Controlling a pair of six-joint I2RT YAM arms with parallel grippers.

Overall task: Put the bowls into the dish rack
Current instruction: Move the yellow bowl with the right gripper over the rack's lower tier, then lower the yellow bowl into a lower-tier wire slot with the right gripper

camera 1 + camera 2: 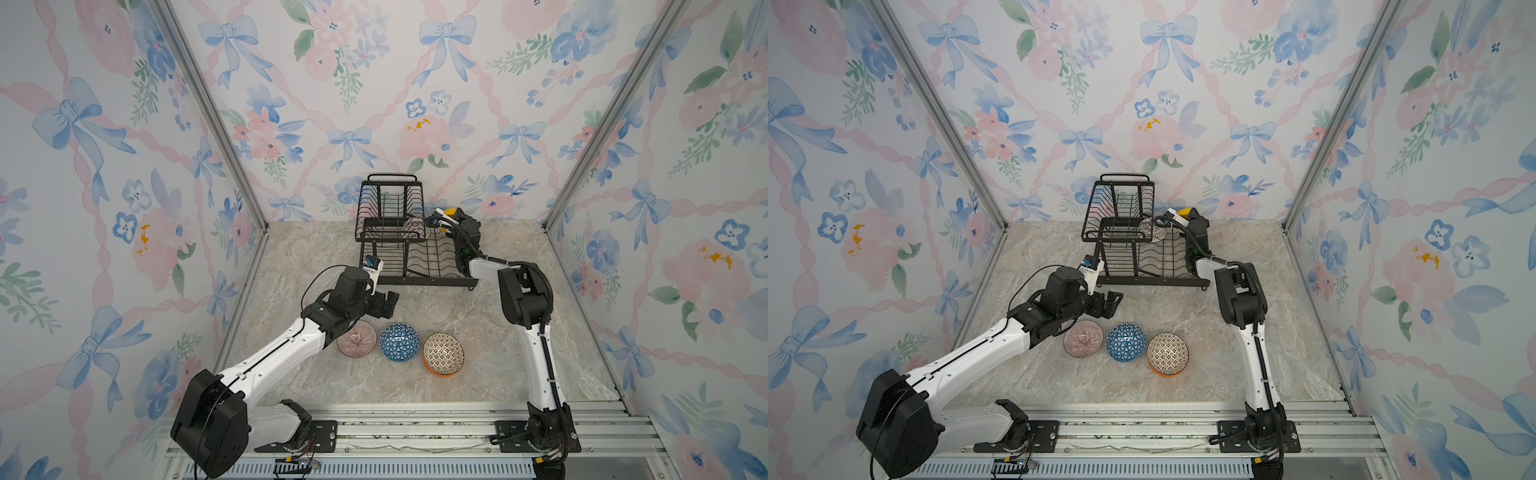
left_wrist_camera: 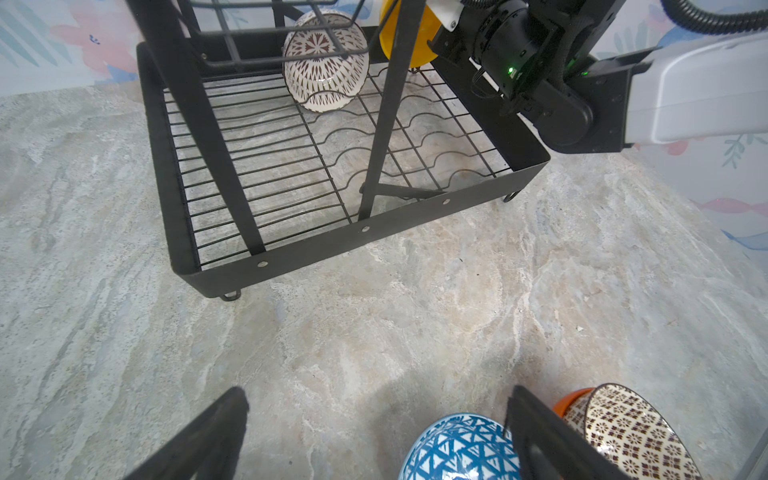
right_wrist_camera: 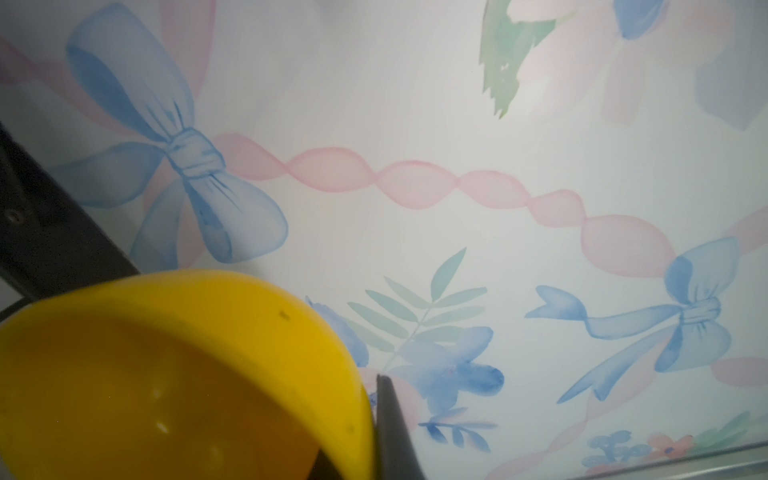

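The black wire dish rack [image 1: 432,282] [image 2: 332,245] stands at the back. A white dark-patterned bowl [image 1: 413,227] [image 2: 326,62] leans on edge in its flat tray. My right gripper [image 1: 441,219] [image 3: 370,401] is shut on the rim of the yellow bowl [image 1: 449,211] [image 3: 166,374], held at the rack's far right corner. On the table in front lie a pinkish ribbed bowl [image 1: 357,338], a blue triangle bowl [image 1: 400,343] [image 2: 461,449], and a white patterned bowl [image 1: 443,353] nested in an orange one [image 1: 440,372]. My left gripper [image 1: 388,303] [image 2: 378,395] hangs open above them, holding nothing.
Marble tabletop [image 1: 478,332] enclosed by floral walls on three sides. The rack's raised basket tier and loop handle [image 1: 390,176] stand over the tray's left half. My right forearm [image 1: 490,266] runs along the rack's right side.
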